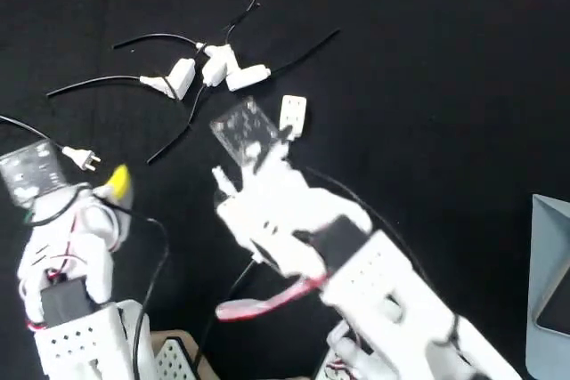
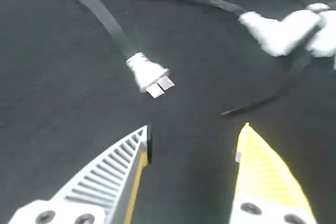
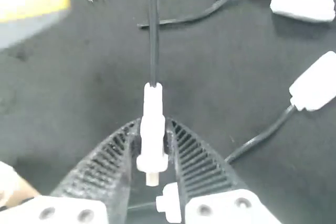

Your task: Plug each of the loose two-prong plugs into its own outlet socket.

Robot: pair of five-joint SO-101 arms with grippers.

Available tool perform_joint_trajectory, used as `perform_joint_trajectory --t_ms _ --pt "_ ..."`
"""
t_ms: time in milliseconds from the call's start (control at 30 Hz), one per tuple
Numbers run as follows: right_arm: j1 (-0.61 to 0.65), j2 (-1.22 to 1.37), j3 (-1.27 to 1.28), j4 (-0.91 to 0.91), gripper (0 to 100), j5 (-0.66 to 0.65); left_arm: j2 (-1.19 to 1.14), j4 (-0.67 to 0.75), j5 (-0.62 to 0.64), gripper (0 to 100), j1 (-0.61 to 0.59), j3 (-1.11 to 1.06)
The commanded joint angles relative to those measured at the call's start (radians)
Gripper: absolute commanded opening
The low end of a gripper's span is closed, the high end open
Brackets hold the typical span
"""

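Plug (image 3: 153,109) pinched in right gripper (image 3: 152,129) (clear from its wrist view).

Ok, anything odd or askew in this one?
The plug in the right gripper looks held backwards: its cable leads outward, and its prong end apparently faces back into the gripper. Nothing looks spilled or damaged.

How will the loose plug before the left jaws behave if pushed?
The plug looks small and light, so it would probably slide rather than tip. Its thin black cable seems floppy and may drag or turn it.
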State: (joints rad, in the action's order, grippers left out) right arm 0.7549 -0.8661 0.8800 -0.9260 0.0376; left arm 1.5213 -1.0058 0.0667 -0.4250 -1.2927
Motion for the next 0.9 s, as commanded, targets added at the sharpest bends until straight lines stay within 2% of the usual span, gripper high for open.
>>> perform_joint_trajectory --t_ms 0,333,433,567,733,867 --pt "0.06 -0.163 0.064 0.055 1.1 0.0 0.0 0.023 0.003 27 0.199 0.131" --pt "0.132 -0.369 0.177 0.063 1.1 0.0 0.008 0.002 0.003 27 0.501 0.222" --pt "0.127 -0.361 0.193 0.069 1.1 0.0 0.008 -0.072 -0.014 27 0.619 0.286" --pt "0.104 -0.357 0.2 0.069 1.1 0.0 0.009 -0.193 -0.104 27 0.723 0.394" --pt "0.037 -0.357 0.199 0.068 1.1 0.0 0.0 -0.229 -0.138 27 0.746 0.427" --pt "-0.055 -0.357 0.193 0.064 1.1 -0.002 -0.005 -0.224 -0.135 27 0.685 0.403"
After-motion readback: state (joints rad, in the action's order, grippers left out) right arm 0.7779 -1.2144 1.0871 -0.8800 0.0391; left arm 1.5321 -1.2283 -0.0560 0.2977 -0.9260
